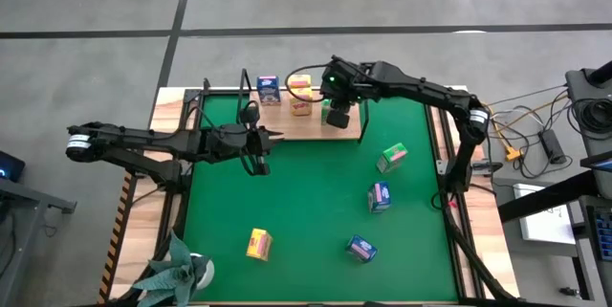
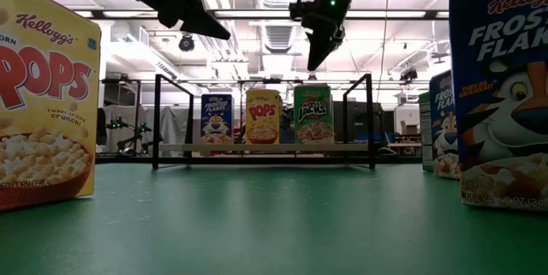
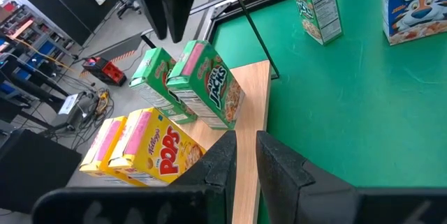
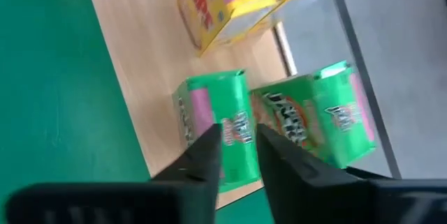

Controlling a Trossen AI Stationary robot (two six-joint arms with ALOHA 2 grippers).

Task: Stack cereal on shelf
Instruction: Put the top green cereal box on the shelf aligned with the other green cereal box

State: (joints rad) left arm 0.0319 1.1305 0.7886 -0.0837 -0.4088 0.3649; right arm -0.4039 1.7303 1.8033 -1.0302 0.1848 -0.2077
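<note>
1. The right end effector (image 1: 337, 114) hangs over the right half of the shelf (image 1: 356, 131), at about 12 o'clock on the tabletop (image 1: 316, 211), just above the two green cereal boxes (image 4: 230, 133) that stand one behind the other on the board. Its fingers (image 4: 202, 161) sit close together with only a narrow gap and nothing between them; the low view shows it clear above the green box (image 2: 313, 114), so it reads as released, not grasping.
2. The left end effector (image 1: 260, 137) waits over the mat near the shelf's front edge, towards 10 o'clock, its fingers (image 3: 223, 161) nearly clenched and empty.
3. On the shelf stand a blue box (image 1: 269, 89) at the left, two yellow boxes (image 1: 300, 95) in the middle and the green pair at the right.
4. Off the shelf lie a third green box (image 1: 391, 158) at 3 o'clock, two blue boxes (image 1: 379, 196) towards 4 and 5 o'clock, and a yellow box (image 1: 258, 244) at 7 o'clock.
5. Step in hand, as I judge it: closing the fingers over the freshly set green pair to push or straighten it. Do it well by nudging gently, so the fingers do not tip either box.
6. The loose green box looks the nearest next pick; grip it across its narrow faces and set it down level and square.
</note>
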